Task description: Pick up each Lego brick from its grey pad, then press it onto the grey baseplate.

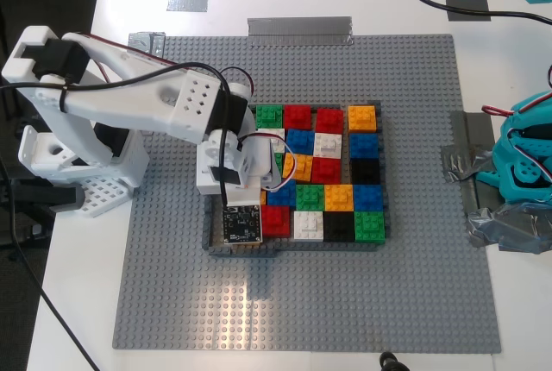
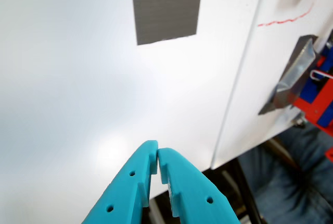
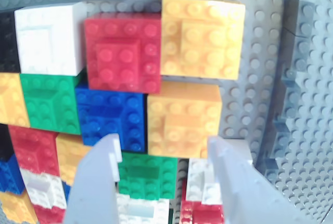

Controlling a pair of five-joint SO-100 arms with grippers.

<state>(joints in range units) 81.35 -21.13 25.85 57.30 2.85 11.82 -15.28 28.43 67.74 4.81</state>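
Second wrist view: my second gripper [image 3: 165, 174] stands spread around an orange Lego brick [image 3: 182, 125], contact unclear, inside the grey baseplate [image 1: 414, 302] mosaic. My first gripper [image 2: 157, 157], pinched empty, hovers over white table [image 2: 67, 78].

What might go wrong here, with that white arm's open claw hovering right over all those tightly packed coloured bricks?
1. My second gripper is open around an orange brick with blue and red bricks right beside it; a finger could catch a neighbour.
2. The arm hides part of the mosaic in the exterior view, so a misaligned brick there could go unnoticed.
3. My first gripper is shut over bare white table, far from the grey baseplate.
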